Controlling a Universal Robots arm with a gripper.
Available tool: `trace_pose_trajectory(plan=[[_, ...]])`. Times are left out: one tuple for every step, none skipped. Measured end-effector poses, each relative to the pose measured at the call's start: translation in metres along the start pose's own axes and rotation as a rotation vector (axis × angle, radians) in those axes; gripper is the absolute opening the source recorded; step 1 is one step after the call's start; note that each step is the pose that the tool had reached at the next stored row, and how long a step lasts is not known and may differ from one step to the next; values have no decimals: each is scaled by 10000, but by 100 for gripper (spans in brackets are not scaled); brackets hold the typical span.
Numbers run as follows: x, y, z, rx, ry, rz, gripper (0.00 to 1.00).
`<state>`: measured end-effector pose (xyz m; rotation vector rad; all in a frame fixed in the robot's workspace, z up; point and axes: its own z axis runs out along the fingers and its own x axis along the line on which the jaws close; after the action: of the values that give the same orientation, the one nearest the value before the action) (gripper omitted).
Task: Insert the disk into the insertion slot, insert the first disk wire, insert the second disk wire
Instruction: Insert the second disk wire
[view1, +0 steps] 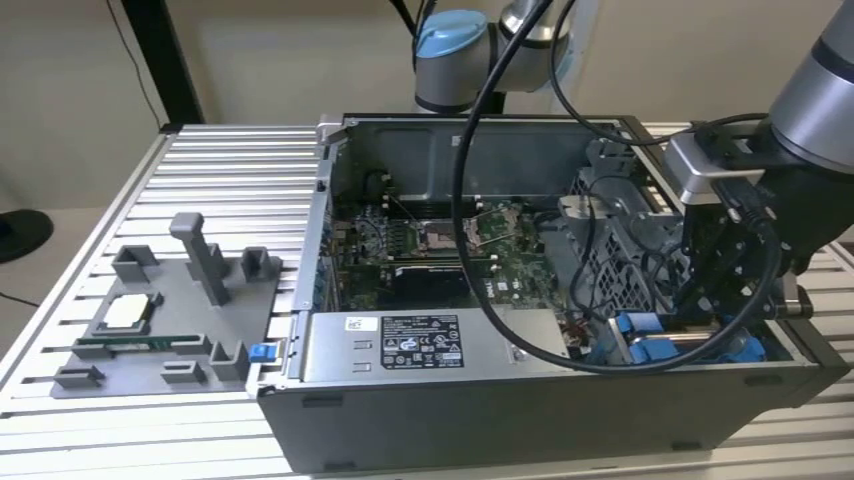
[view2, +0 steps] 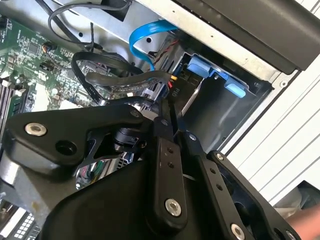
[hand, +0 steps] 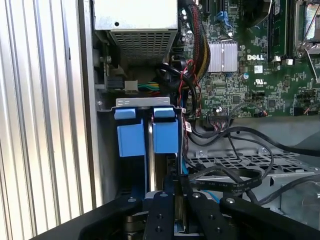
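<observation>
Upright, blue-framed silver disk inside grey insertion slot.

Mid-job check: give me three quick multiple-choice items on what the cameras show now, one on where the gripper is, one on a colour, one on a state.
1. In the exterior view, where is the gripper?
A. Over the grey parts tray
B. Above the bare table
C. Low inside the computer case, at the exterior view's right

2. What colour are the two plastic fittings at the insertion slot in the first wrist view?
A. Blue
B. Red
C. Yellow

3. What state is the computer case in?
A. Closed by a side panel
B. Open, with the motherboard exposed
C. Tipped off the table

Answers: 1 C, the arm reaches down into the case's corner beside the fittings. 2 A, both tabs are bright blue. 3 B, the green board and cables show from above.
</observation>
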<state>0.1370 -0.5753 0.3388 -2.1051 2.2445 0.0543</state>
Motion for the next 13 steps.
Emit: trace_pose_trajectory(plan=[[0, 0, 0, 0, -2, 0, 0], [-1, 0, -1, 0, -4, 1, 0], [-3, 0, -4, 0, -6, 0, 0], [-5, 0, -7, 0, -9, 0, 0], [-6, 0, -5, 0, -19, 0, 0], [-9, 0, -7, 0, -14, 0, 0], [-12, 0, -11, 0, -7, 0, 0], [-14, 0, -12, 0, -3, 0, 0], [-14, 0, -11, 0, -5, 0, 0], [-14, 1, -7, 1, -5, -1, 0], [-14, 1, 1, 1, -3, -1, 0], [-13, 1, 10, 2, 4, -1, 0], [-12, 1, 22, 2, 9, -1, 0]])
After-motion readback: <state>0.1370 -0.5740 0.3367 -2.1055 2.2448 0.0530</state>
